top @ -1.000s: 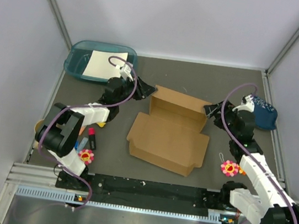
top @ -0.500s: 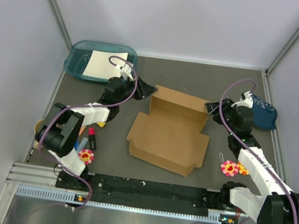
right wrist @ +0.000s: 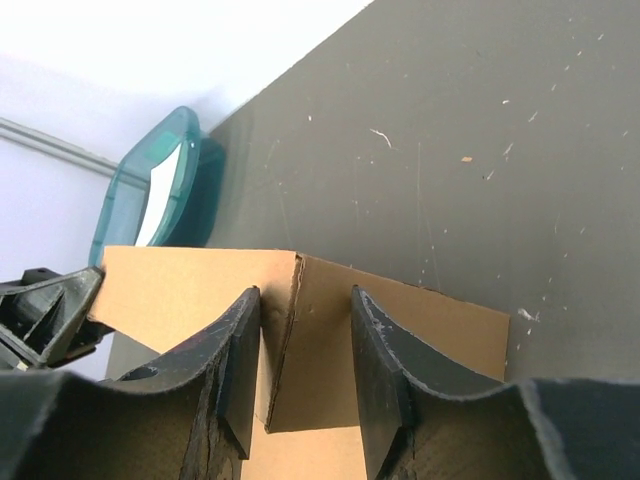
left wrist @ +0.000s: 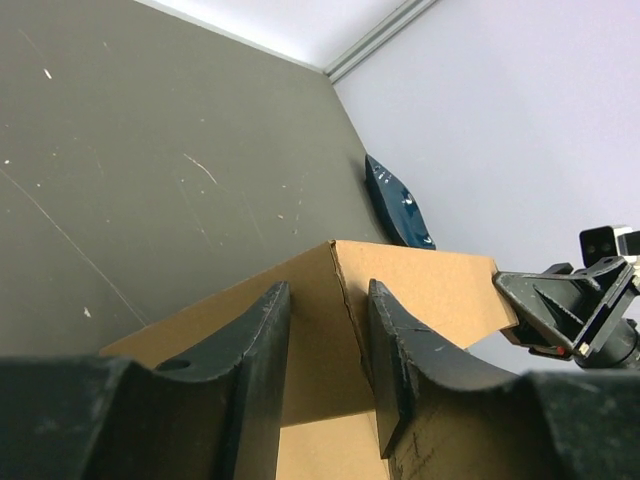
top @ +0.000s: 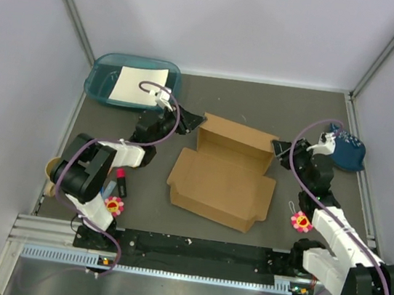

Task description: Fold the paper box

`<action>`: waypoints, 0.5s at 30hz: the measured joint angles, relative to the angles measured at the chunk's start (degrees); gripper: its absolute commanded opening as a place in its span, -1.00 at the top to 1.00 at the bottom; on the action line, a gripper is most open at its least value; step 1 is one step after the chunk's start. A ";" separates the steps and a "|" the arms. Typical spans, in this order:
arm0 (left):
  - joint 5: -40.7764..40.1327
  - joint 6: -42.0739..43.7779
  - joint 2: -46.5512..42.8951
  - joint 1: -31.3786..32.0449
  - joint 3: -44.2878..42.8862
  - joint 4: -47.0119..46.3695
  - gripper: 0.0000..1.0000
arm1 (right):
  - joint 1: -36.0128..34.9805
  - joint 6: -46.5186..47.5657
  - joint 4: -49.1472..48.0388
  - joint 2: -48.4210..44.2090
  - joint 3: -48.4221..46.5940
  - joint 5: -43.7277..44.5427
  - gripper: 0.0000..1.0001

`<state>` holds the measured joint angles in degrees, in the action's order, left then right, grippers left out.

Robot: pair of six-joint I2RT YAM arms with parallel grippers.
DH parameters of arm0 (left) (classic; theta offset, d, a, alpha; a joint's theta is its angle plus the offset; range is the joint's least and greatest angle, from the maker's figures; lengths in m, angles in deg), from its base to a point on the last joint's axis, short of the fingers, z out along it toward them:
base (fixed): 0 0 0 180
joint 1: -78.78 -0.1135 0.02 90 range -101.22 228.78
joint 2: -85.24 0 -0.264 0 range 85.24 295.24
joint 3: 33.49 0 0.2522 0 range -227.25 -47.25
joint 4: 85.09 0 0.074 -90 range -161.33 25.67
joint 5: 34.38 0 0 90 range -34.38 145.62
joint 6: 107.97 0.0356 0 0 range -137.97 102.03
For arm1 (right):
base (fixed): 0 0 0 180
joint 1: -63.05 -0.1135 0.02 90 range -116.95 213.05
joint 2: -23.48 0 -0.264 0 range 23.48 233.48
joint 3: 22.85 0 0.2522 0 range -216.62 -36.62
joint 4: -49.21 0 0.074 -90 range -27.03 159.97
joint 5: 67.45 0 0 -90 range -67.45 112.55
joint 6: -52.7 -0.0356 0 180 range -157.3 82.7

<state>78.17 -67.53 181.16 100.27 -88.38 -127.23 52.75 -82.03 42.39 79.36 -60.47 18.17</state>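
Observation:
The brown cardboard paper box (top: pixel 224 175) lies open in the middle of the table, its rear wall standing up and its front panel flat. My left gripper (top: pixel 193 122) is at the rear wall's left corner. In the left wrist view that corner fold (left wrist: pixel 335 300) sits between the fingers (left wrist: pixel 262 345), and the gripper (left wrist: pixel 325 325) is closed on it. My right gripper (top: pixel 279 147) is at the rear wall's right corner. In the right wrist view the corner crease (right wrist: pixel 290 330) sits between its open gripper (right wrist: pixel 305 365).
A teal tray (top: pixel 102 81) holding a white sheet (top: pixel 138 84) stands at the back left. A dark blue object (top: pixel 348 151) lies by the right wall. Flower toys (top: pixel 302 222) (top: pixel 113 205) and a red marker (top: pixel 120 179) lie near the arm bases.
Both grippers stay at the rear wall's corners. The left arm's wrist has settled slightly lower, and the right arm has shifted a little. The box has not visibly moved.

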 measured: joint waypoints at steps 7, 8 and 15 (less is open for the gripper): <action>-0.13 -0.79 0.26 0.24 1.79 -3.74 0.17 | 0.00 -0.50 0.81 -3.17 1.73 0.00 0.17; -0.11 -0.87 0.22 0.24 1.88 -3.82 0.14 | 0.00 -0.46 1.38 -3.50 1.64 0.02 0.13; -0.28 2.25 -3.39 0.11 -1.40 8.46 -0.19 | 0.00 1.97 15.23 -4.72 -5.09 2.32 -0.40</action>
<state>77.89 -65.28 177.77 100.38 -89.78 -118.77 52.75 -80.07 57.62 74.64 -65.57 20.48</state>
